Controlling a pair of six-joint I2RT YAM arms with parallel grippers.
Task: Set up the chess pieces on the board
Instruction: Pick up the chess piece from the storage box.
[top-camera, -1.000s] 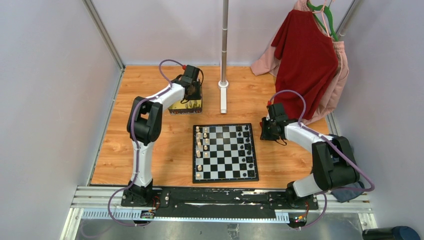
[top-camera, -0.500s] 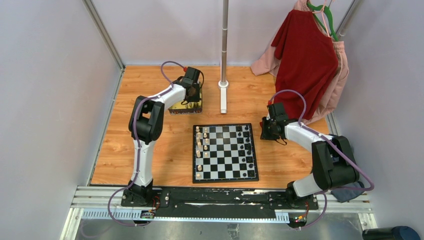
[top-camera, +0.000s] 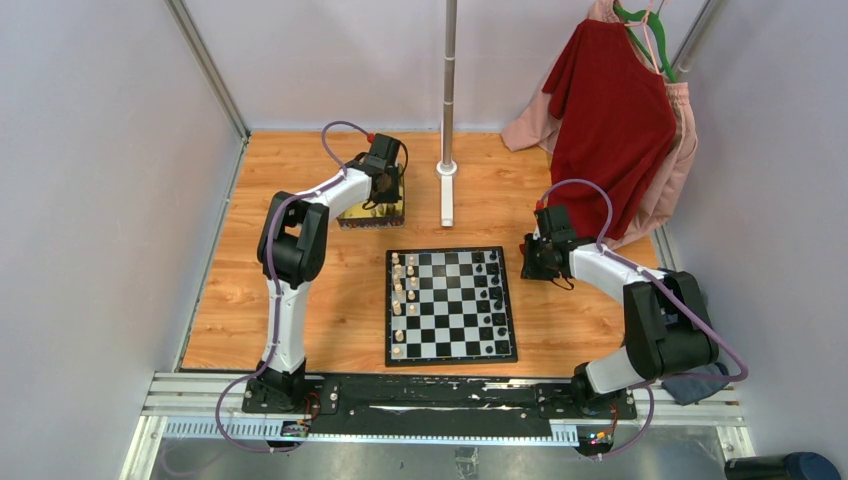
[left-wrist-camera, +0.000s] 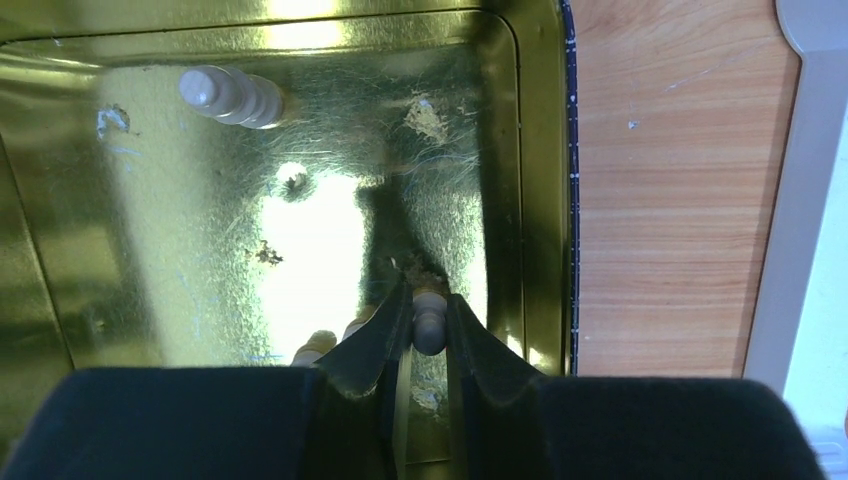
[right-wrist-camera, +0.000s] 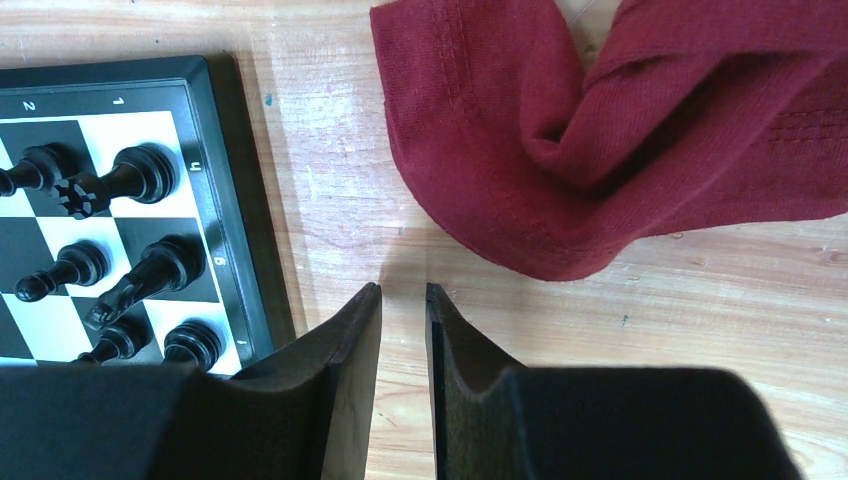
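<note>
The board lies at the table's middle, with pale chess pieces along its left side and black ones along its right. My left gripper is down inside the gold tin. In the left wrist view it is shut on a small pale piece near the tin's right wall. Another pale piece lies on the tin floor, and two show partly behind my left finger. My right gripper is empty, jaws narrowly apart, over bare wood just right of the board's edge and its black pieces.
A red garment hangs at the back right, and its hem lies on the table just beyond my right gripper. A pole on a white base stands behind the board, right of the tin. Grey walls close in both sides.
My left wrist has shifted slightly over the tin. The right arm and the board's pieces have not moved.
</note>
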